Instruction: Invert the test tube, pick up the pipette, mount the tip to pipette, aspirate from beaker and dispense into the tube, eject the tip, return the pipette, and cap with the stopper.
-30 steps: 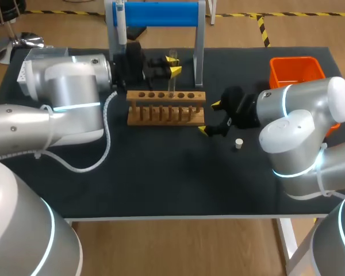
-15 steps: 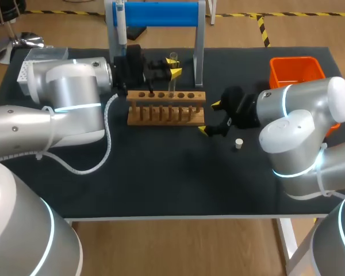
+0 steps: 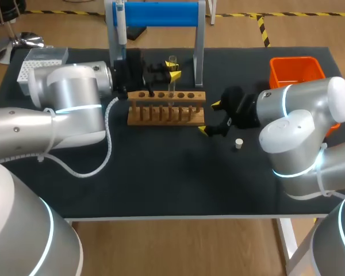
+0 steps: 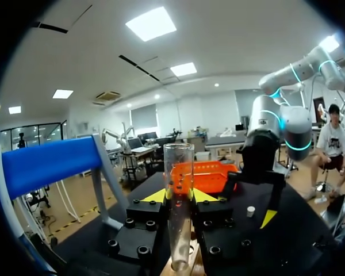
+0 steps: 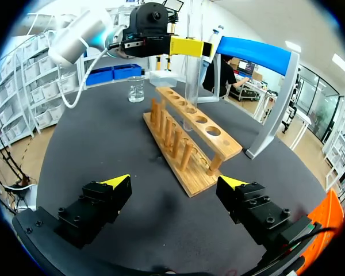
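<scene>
We saw our left hand closed on the test tube, yellow tips pinching it from two sides approx. mid-length. Tube stood upright, open end up, w/ its lower end at a hole in the wooden rack; how deep it sat we couldn't tell. Rack lay nr the middle of the desk, just in front of the blue-barred stand. The pipette hung at that stand's left post. Our right hand hung low over the desk just beside the rack's right end, fingers spread wide, nothing btwn them. The stopper, small & white, sat on the desk nr the right hand but apart from it. The beaker stood past the rack's far end as the right wrist view showed it, i.e. on the left arm's side. An orange bin sat at the desk's far right corner, and a white tip box at the far left, behind the left arm.
</scene>
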`<action>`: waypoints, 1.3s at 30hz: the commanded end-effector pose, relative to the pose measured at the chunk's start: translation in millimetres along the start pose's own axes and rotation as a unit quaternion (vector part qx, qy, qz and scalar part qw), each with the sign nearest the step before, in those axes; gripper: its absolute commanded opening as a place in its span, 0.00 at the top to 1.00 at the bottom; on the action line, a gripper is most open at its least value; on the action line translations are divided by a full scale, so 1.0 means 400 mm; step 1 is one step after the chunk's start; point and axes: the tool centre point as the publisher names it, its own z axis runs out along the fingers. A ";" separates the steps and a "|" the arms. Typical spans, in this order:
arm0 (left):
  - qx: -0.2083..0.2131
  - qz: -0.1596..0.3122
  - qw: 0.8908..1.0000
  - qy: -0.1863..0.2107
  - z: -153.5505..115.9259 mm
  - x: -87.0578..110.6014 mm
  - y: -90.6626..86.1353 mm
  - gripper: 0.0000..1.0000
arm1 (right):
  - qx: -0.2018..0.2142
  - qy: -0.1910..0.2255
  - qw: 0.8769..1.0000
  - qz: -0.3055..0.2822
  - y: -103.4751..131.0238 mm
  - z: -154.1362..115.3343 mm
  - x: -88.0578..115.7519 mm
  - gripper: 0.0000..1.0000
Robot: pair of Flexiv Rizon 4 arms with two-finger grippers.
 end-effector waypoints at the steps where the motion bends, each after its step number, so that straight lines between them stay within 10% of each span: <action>1: 0.001 0.000 1.000 0.002 0.009 -0.004 0.010 1.00 | 0.002 0.001 1.000 0.000 0.002 -0.004 -0.001 0.00; 39: 0.006 -0.018 1.000 -0.004 0.015 -0.008 0.078 1.00 | 0.002 0.001 1.000 0.000 0.002 -0.004 -0.001 0.00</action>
